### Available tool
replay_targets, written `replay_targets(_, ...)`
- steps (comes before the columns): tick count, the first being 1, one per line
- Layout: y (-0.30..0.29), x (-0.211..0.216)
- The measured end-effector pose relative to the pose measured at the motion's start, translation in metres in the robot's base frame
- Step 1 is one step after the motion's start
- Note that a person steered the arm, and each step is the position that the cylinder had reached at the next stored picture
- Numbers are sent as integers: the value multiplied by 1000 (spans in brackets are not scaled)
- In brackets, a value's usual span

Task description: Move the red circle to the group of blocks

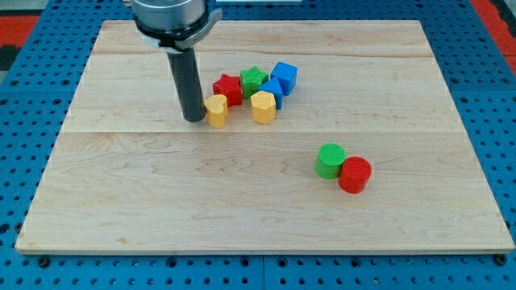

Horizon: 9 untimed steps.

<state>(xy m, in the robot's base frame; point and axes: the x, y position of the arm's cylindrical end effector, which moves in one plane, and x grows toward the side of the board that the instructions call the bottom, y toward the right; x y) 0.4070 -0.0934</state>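
A: Looking at the one camera view, you see the wooden counter (266, 217) lying on a blue pegboard (24, 121), with your arm coming down from the view's top left as a dark rod (187, 80).

B: Where does my tip sit?

A: Your tip (194, 119) rests on the counter just left of the yellow heart-like block (216, 110), touching it or very nearly so; you cannot tell which from here.

B: And the hand, is it clenched or released?

A: You have no hand on this arm, only the rod, so there is nothing to read there.

B: What makes up the group?

A: Right of your tip you have a cluster: that yellow block at its left edge, a red star (228, 87) behind it, a green star (254, 80) next, a yellow hexagon (263, 106) in front, then a blue block (273, 90) half hidden behind the hexagon and a blue cube (285, 76) furthest toward the view's top right. They stand close, most of them touching a neighbour.

B: Where is the red circle?

A: Your red circle (355, 174) stands well apart from the cluster, toward the view's lower right. A green circle (330, 159) touches it on its upper left side, between it and the group. Your tip is far from both.
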Motion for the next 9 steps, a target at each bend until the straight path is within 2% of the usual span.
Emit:
replay_targets(3, 30, -6)
replay_targets(5, 24, 27)
replay_targets(7, 69, 27)
replay_targets(8, 69, 54)
replay_targets(9, 73, 110)
